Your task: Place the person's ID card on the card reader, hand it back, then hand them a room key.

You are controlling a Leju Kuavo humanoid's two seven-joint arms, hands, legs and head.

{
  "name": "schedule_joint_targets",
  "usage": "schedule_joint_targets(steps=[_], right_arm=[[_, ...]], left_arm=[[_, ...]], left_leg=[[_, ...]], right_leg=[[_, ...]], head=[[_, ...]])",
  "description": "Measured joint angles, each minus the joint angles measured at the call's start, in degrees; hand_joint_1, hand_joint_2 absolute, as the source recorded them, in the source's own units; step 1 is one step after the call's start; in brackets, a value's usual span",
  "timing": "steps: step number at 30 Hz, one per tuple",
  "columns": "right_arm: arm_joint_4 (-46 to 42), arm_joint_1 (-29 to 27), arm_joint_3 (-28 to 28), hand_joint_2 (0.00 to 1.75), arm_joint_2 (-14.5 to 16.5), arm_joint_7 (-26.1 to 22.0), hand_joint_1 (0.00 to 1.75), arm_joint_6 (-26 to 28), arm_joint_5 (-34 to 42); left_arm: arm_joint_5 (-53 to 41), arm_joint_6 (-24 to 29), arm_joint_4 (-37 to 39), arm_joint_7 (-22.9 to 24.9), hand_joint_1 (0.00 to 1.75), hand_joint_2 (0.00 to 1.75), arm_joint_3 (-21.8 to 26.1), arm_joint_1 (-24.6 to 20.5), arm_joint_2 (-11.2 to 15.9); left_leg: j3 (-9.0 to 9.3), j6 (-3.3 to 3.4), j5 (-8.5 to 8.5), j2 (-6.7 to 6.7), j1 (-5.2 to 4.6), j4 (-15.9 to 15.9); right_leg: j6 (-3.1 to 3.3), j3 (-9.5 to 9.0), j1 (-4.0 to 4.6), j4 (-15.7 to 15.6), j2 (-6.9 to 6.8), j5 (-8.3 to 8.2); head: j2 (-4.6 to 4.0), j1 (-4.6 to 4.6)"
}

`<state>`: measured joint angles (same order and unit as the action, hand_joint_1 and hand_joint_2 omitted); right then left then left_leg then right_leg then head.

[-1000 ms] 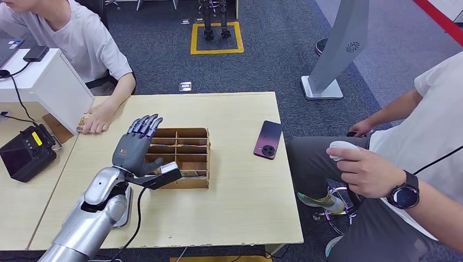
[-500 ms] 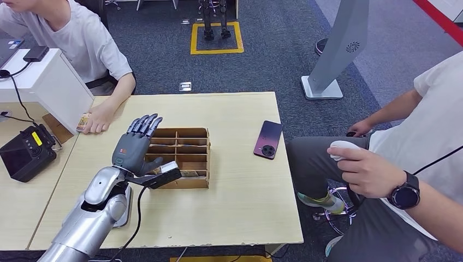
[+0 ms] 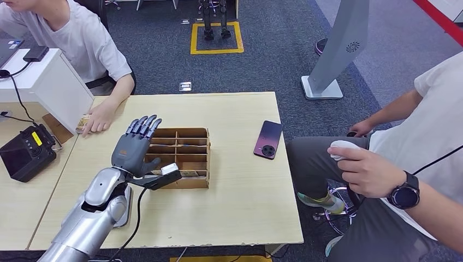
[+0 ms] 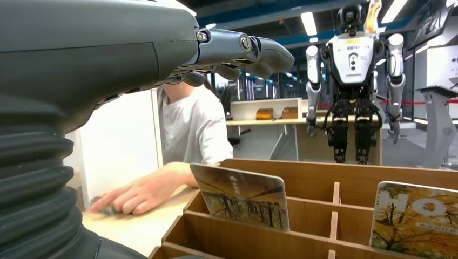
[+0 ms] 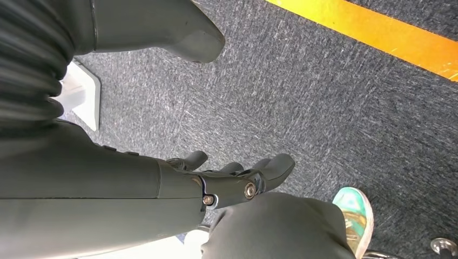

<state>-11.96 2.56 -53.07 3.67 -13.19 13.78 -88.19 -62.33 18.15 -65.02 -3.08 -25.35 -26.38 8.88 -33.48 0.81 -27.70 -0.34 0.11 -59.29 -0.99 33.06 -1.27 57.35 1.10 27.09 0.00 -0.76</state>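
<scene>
A: Since the counter [image 3: 240, 207] carries everything, what sits on it, and why there?

B: The wooden compartment box [image 3: 188, 158] stands near its middle. The cards [image 4: 241, 195] lean upright in its slots, which I'd judge keeps the room keys easy to lift out one at a time. A phone [image 3: 268, 139] lies flat off to the box's right, well apart from it.

A: And the ID card?

B: At the counter's far left corner a person's hand [image 3: 97, 117] rests flat on something small with a coloured edge. It may be the ID card, but it is too covered to tell. A dark device [image 3: 23, 153] lies on the neighbouring surface to the left; whether it is the card reader I cannot say.

A: How does the left arm stand?

B: It comes up from below, elbow over the counter's near left part, forearm angled toward the box. The left robot hand [image 3: 135, 148] hovers beside the box's left wall, fingers straight and spread forward, thumb out to the side, holding nothing. I'd say it is waiting between the person and the box.

A: The other one?

B: The right robot hand [image 5: 237, 181] hangs low over grey carpet, fingers held open, nothing in them.
</scene>
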Motion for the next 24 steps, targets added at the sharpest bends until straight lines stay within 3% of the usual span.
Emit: schedule_joint_targets(steps=[19, 23, 24], right_arm=[[0.07, 0.01, 0.05, 1.75, 0.02, 0.04, 0.0, 0.19, -0.01], [0.08, 0.01, 0.05, 1.75, 0.02, 0.03, 0.0, 0.19, -0.01], [0.1, 0.01, 0.06, 1.75, 0.02, 0.02, 0.0, 0.19, -0.01]], left_arm=[[-0.91, 0.87, 0.15, -0.01, 0.01, 1.75, 0.0, 0.01, -0.01], [-0.91, 0.94, 0.17, -0.01, 1.75, 1.75, 0.0, 0.01, 0.0], [-0.91, 0.95, 0.17, -0.02, 1.75, 1.75, 0.0, 0.01, 0.01]], left_leg=[[0.0, 0.0, 0.0, 0.0, 0.0, 0.0], [0.0, 0.0, 0.0, 0.0, 0.0, 0.0], [0.0, 0.0, 0.0, 0.0, 0.0, 0.0]], right_leg=[[0.0, 0.0, 0.0, 0.0, 0.0, 0.0], [0.0, 0.0, 0.0, 0.0, 0.0, 0.0], [0.0, 0.0, 0.0, 0.0, 0.0, 0.0]], head=[[0.0, 0.0], [0.0, 0.0], [0.0, 0.0]])
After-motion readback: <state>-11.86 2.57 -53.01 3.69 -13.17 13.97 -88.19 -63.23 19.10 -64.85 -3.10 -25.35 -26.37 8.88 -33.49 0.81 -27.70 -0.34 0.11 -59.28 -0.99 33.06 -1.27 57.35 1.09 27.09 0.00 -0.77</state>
